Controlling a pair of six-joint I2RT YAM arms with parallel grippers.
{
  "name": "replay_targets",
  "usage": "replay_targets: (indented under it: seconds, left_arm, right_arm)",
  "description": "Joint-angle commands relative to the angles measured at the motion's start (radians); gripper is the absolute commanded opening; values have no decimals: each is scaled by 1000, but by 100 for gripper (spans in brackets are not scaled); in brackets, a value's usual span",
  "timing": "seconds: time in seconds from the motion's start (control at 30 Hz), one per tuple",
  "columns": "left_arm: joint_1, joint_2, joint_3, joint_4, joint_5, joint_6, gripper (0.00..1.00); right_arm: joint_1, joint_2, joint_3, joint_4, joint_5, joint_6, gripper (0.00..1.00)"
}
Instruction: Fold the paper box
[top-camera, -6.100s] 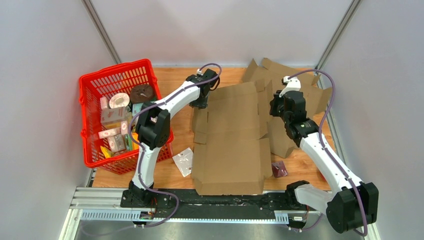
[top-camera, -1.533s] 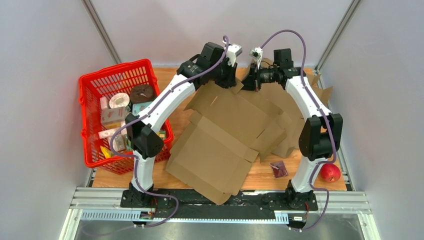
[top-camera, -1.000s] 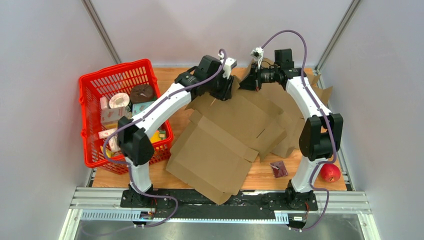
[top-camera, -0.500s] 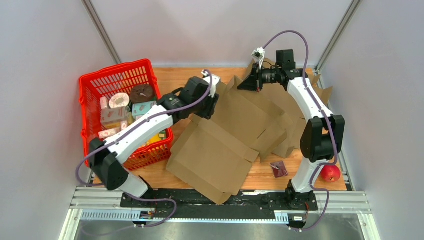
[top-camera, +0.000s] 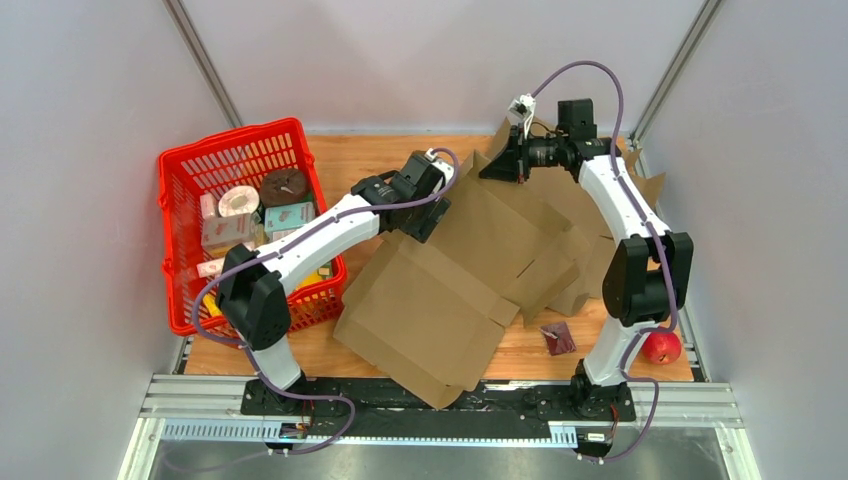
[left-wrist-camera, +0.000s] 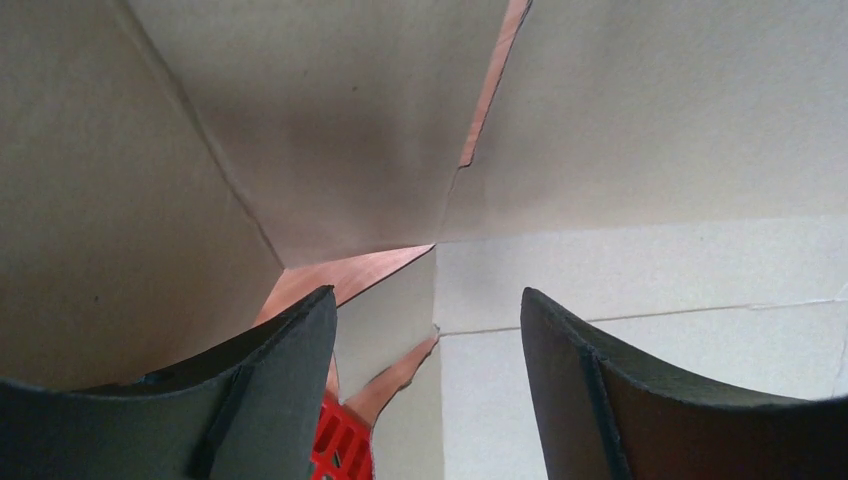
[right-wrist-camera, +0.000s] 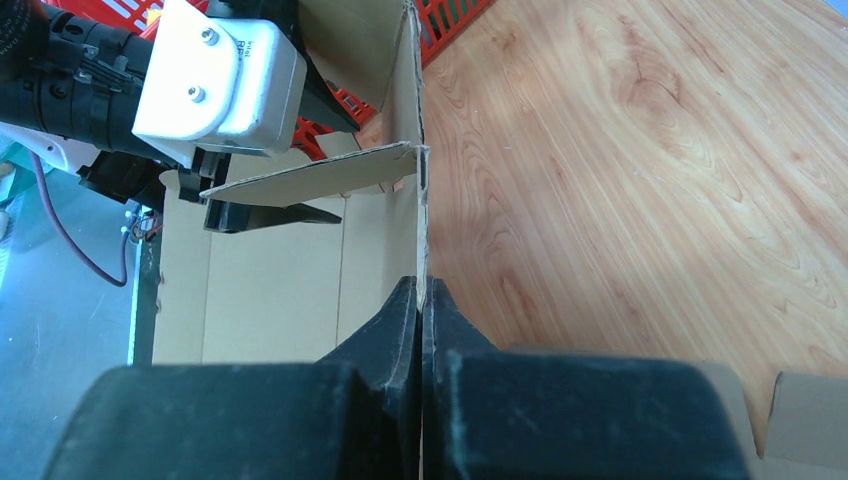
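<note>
Right arm arches high over the far side of the table (top-camera: 350, 160), forearm pointing left. The right gripper (right-wrist-camera: 421, 288) is pinched tight on a raised flap edge of the paper box (top-camera: 440, 300). Left arm stretches diagonally past the red basket (top-camera: 190, 160). The left gripper (left-wrist-camera: 428, 305) has its jaws spread, nothing between them, at the box's far-left flaps. Box lies mostly flat, skewed, mid-table.

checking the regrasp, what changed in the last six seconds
The paper box, flat before, was slewed and its far flap raised. The left hand has left that flap, opened and moved to the box's basket side. The right hand still pinches the flap. The red basket stayed put.
</note>
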Motion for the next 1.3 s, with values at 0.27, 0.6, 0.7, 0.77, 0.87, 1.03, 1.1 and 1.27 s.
replay_targets:
  seconds: [0.27, 0.6, 0.7, 0.77, 0.87, 1.03, 1.1, 1.27]
  left_arm:
    - [42, -95, -50, -7, 16, 18, 75]
    - [45, -158, -99, 25, 44, 9, 73]
    - [46, -128, -107, 21, 46, 6, 69]
    - [53, -123, -122, 34, 47, 4, 69]
    - [57, -121, -127, 51, 20, 2, 69]
    - [57, -86, -131, 84, -23, 7, 71]
    - [57, -66, -130, 87, -28, 6, 70]
    - [56, -59, -140, 104, -34, 4, 61]
  right_arm:
    - [-22, -58, -11, 29, -47, -8, 0]
    - [-22, -52, -7, 32, -47, -3, 0]
    - [-22, -58, -10, 30, -45, -6, 0]
    - [-22, -60, -11, 30, -45, -6, 0]
    - [-22, -63, -13, 30, -48, -6, 0]
    - [-22, -62, -11, 36, -56, -4, 0]
    - [-22, -65, -14, 35, -51, -4, 0]
    - [-22, -66, -18, 42, -54, 0, 0]
